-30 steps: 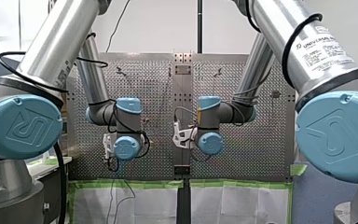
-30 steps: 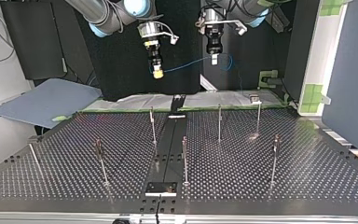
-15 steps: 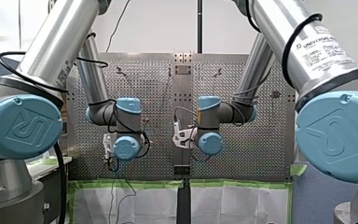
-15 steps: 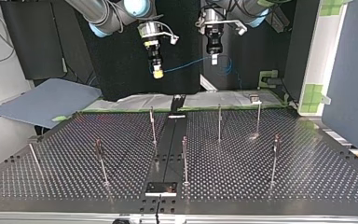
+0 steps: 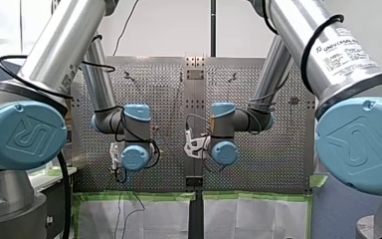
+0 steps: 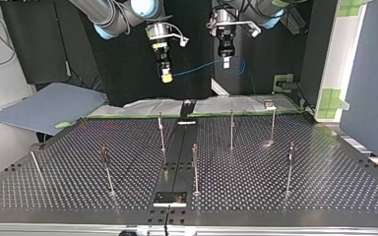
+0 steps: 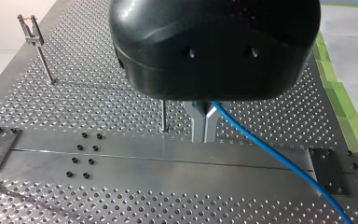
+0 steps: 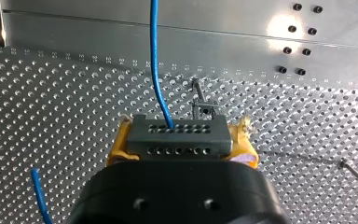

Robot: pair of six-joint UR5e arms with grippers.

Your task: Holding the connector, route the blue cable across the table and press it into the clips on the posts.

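"Connector [image 8: 177,135], entry?"
"Dark grey rectangular block with two rows of small holes. It is clamped between the yellow pads [image 8: 116,151] of my right gripper [image 6: 166,76], above the perforated metal table [image 6: 275,182]."
"Blue cable [image 8: 154,60]?"
"Thin, smooth, round. It is run from the connector's face to my left gripper [image 7: 204,123], whose narrow metal fingers [image 7: 198,122] are pinched on it. A loose loop is seen beside that gripper."
"Posts [image 6: 232,129]?"
"Slim metal rods, upright, clip-topped. The cable is carried well above them."

Thin posts [image 6: 231,129] across table [image 6: 325,187], wide gaps btwn
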